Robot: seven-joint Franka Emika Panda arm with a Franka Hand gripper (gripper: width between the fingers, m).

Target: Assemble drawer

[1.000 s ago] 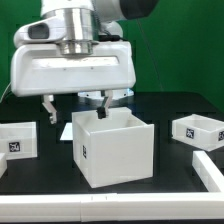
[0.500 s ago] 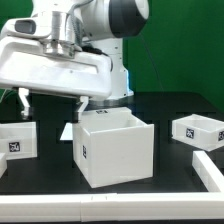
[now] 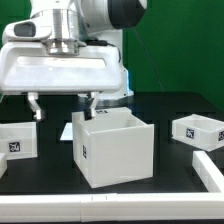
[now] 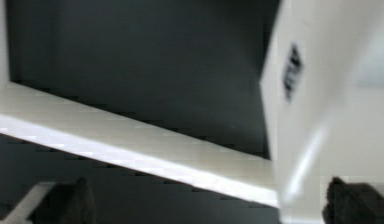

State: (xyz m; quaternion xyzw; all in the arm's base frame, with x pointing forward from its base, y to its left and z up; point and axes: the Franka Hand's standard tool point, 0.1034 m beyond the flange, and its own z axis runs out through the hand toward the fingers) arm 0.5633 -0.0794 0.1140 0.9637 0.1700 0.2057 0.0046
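A small low white drawer [image 3: 16,138] with a square tag on its front lies at the exterior view's left. A second tagged tray [image 3: 197,130] lies at the right. The tall white cube casing [image 3: 115,150] stands open-topped in the middle. My gripper [image 3: 62,104] hangs open and empty above the table, between the left drawer and the casing. One finger [image 3: 92,103] is just over the casing's left back corner. In the blurred wrist view the gripper [image 4: 203,205] shows dark fingertips [image 4: 54,200] wide apart over a white tagged part [image 4: 292,72]. I cannot tell which part it is.
A white bar [image 3: 100,208] runs along the table's front edge. Another white piece [image 3: 210,170] lies at the front right. A green wall stands behind the black table.
The gripper has moved from above the cube casing toward the exterior view's left, then drifted slightly back right. It stays open. The parts have not moved.
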